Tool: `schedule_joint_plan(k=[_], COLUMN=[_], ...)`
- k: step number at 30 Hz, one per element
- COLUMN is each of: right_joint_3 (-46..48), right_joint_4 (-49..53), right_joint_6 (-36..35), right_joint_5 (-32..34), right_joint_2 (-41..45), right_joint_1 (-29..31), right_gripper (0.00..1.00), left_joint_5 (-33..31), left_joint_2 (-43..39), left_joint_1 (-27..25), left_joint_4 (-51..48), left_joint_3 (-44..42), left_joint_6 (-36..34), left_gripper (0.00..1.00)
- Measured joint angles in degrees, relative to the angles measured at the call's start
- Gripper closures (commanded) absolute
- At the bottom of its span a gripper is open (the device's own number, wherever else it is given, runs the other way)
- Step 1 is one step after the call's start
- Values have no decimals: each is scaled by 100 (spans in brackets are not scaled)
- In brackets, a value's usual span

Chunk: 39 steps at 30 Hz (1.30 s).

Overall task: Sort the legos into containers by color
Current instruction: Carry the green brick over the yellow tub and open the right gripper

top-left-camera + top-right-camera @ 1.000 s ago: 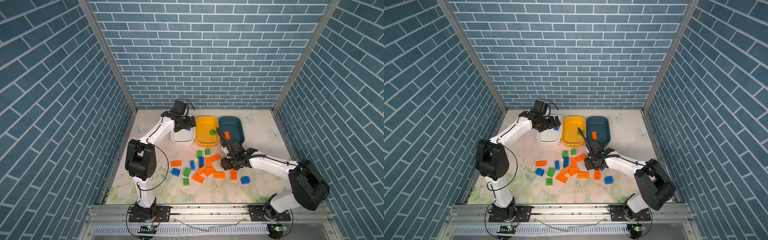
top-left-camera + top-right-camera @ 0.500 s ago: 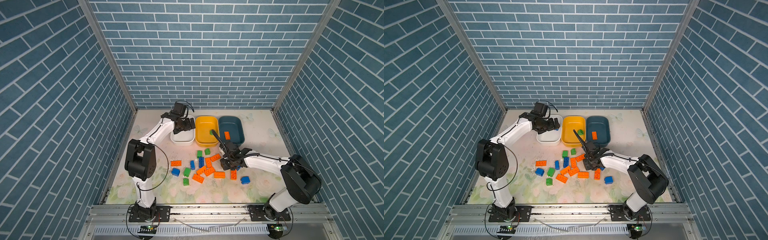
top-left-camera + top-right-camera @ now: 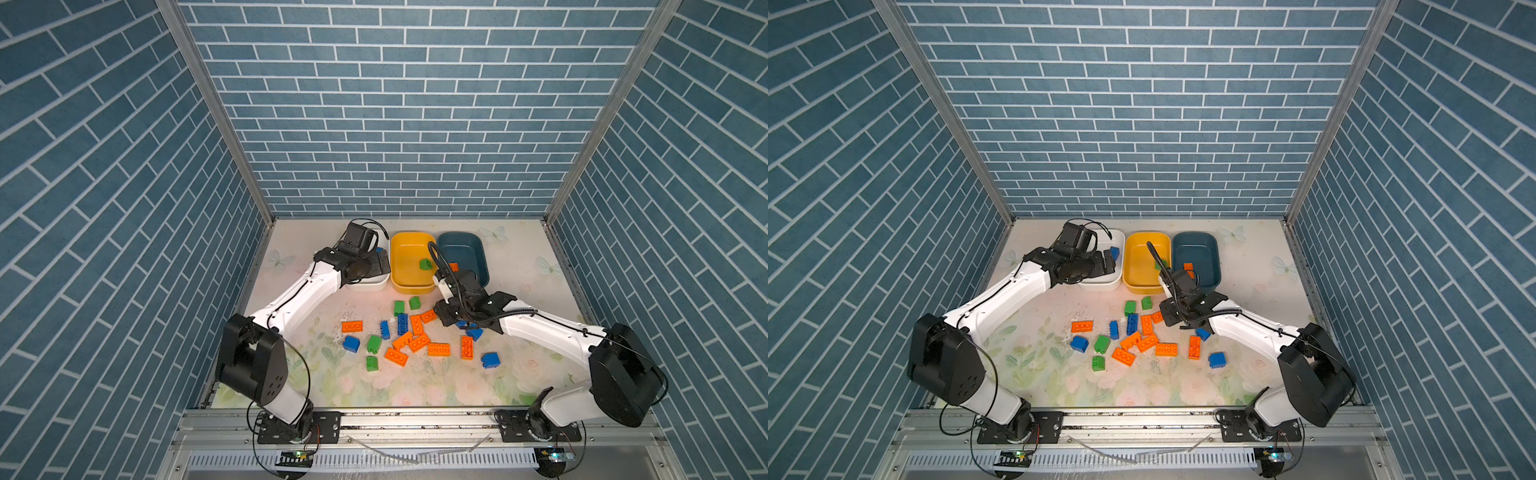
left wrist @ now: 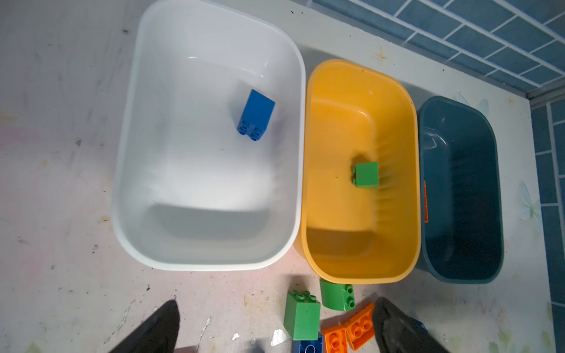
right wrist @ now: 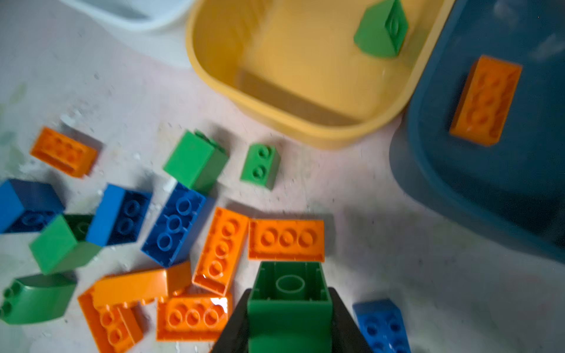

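Just in front of the yellow tub (image 5: 305, 128), right end effector (image 5: 289, 295): I read it clamped on a green brick (image 5: 289, 314), hollow underside showing. Left end effector (image 4: 275, 302): fingers wide apart, over the white tub (image 4: 198, 266) touching the yellow tub's side. Contents: blue brick (image 4: 256, 115) in white, green cube (image 4: 365, 174) in yellow, orange brick (image 5: 486, 99) in the teal tub (image 4: 464, 279) opposite. Loose legos (image 3: 438, 349) lie on the table (image 3: 528, 291) before the yellow tub.

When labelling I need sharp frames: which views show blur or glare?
Right wrist view: motion blur over the loose bricks and yellow tub. Left wrist view: mostly crisp, faint glare in the white tub. Both top views: sharp, evenly lit.
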<state>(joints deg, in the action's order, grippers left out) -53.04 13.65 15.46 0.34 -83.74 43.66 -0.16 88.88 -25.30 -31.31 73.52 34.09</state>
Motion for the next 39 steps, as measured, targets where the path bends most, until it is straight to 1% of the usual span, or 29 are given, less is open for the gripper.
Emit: schedule_joint_plan(k=[3,6,12,14,15,16,17,19,21,24,27,31,35,39], right_joint_3=[-393,-922,-2306,-2791,-3029,-3327,-3567,-3958,-3995,-3569,-2524,-1215,-308,280], right_joint_4=[-212,-245,-70,107,186,304,437,669,782,669,529,533,925,1423], right_joint_6=[-39,-85,-190,-238,-247,-240,-262,-282,-267,-181,59,588,1196,1644], right_joint_5=[-72,-79,-39,7,50,118,181,245,247,234,214,256,570,664], right_joint_2=[-260,-739,-2098,-2500,-2682,-2896,-3045,-3252,-3198,-2780,-1862,-632,175,678], right_joint_1=[-76,-177,-367,-413,-433,-457,-463,-474,-485,-494,-494,-442,-214,7], right_gripper=[72,72,70,65,59,50,44,38,35,33,32,32,31,32], left_joint_5=[-109,-107,48,144,177,203,227,269,282,280,236,9,-48,-42], left_joint_2=[-192,-319,-334,-328,-326,-323,-323,-326,-330,-328,-328,-313,-157,144], left_joint_1=[15,20,20,17,13,13,7,-13,-50,-133,-293,-573,-728,-758], left_joint_4=[81,186,251,251,251,254,254,282,317,297,332,420,544,599], left_joint_3=[-125,-197,-212,-212,-212,-216,-221,-243,-313,-378,-380,-374,-326,-192], left_joint_6=[-28,-92,-173,-173,-175,-173,-168,-146,-96,-4,101,181,245,262], left_gripper=[1,1,1,1,1,1,1,1,1,1,1,1,1,1])
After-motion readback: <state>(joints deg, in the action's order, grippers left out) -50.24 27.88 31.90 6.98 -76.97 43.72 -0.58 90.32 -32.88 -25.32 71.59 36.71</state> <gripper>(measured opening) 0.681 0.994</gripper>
